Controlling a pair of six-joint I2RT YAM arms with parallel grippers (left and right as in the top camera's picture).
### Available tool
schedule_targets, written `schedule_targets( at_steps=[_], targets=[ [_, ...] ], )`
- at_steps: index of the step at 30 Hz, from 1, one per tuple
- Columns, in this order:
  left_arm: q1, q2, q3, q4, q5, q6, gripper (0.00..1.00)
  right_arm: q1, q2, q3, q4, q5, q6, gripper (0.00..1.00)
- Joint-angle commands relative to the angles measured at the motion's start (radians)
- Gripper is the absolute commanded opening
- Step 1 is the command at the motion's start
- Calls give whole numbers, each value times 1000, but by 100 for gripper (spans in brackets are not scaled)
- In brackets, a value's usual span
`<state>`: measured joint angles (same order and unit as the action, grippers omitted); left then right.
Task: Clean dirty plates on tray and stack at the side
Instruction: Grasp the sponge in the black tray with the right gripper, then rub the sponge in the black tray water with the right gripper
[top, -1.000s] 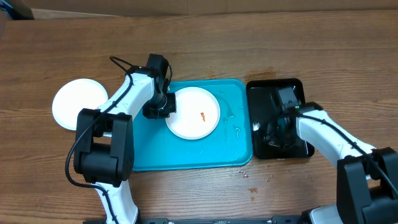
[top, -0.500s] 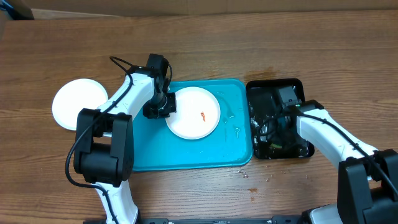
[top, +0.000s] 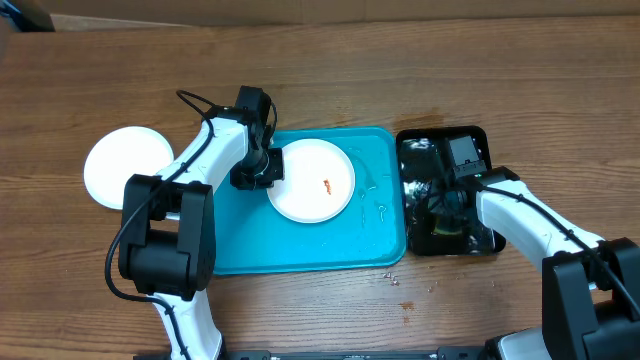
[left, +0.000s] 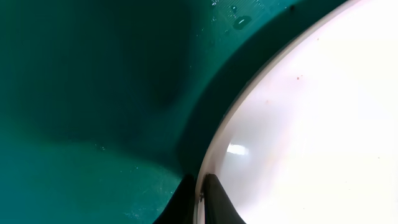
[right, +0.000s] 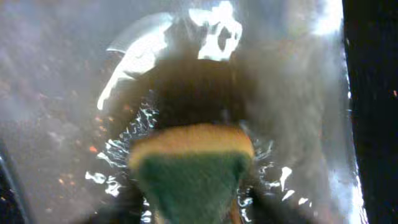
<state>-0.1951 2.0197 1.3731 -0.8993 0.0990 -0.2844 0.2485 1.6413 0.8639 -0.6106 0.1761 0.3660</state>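
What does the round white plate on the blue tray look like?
The round white plate is flat, smooth and shiny. A small orange-brown smear sits near its middle. It lies flat in the large turquoise-blue plastic tray, toward the back. The left tool pinches its left rim.
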Motion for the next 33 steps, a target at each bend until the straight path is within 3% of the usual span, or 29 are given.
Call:
schedule_targets(
  at_steps=[1, 4, 5, 6, 8, 10, 11, 12, 14, 19, 21, 23, 24, 26, 33],
  targets=[
    [-8, 21, -30, 14, -31, 0, 6, -4, -1, 42, -39, 14, -3, 100],
    [-8, 21, -30, 14, -31, 0, 11, -4, -1, 40, -101, 14, -2, 100],
    [-8, 21, -30, 14, -31, 0, 11, -4, -1, 37, -118, 14, 1, 95],
    [-8, 21, -30, 15, -31, 0, 10, -4, -1, 34, -127, 13, 1, 84],
    [-8, 21, -30, 17, -31, 0, 7, -4, -1, 29, -138, 14, 1, 49],
    [-8, 21, -30, 21, -31, 0, 6, -4, -1, 27, -131, 14, 1, 25],
    [-8, 21, -30, 22, -31, 0, 6, -4, -1, 29, -129, 14, 0, 19],
    [-9, 21, -30, 25, -31, 0, 11, -4, -2, 47, -146, 14, 0, 4],
    [-8, 21, -30, 29, -32, 0, 24, -4, -3, 79, -185, 14, 1, 4],
    [-8, 21, -30, 57, -32, 0, 26, -3, -3, 112, -224, 14, 0, 4],
    [-8, 21, -30, 70, -32, 0, 25, -4, -3, 112, -229, 14, 0, 7],
    [-8, 21, -30, 74, -32, 0, 8, -4, -3, 112, -226, 14, 0, 11],
    [-8, 21, -30, 74, -32, 0, 5, -4, -3, 112, -226, 15, 0, 11],
    [-9, 21, -30, 70, -32, 0, 4, -3, -3, 112, -227, 15, -4, 4],
    [-11, 21, -30, 21, -33, -58, 4, -3, -34, 179, -330, 18, -7, 4]
  ],
)
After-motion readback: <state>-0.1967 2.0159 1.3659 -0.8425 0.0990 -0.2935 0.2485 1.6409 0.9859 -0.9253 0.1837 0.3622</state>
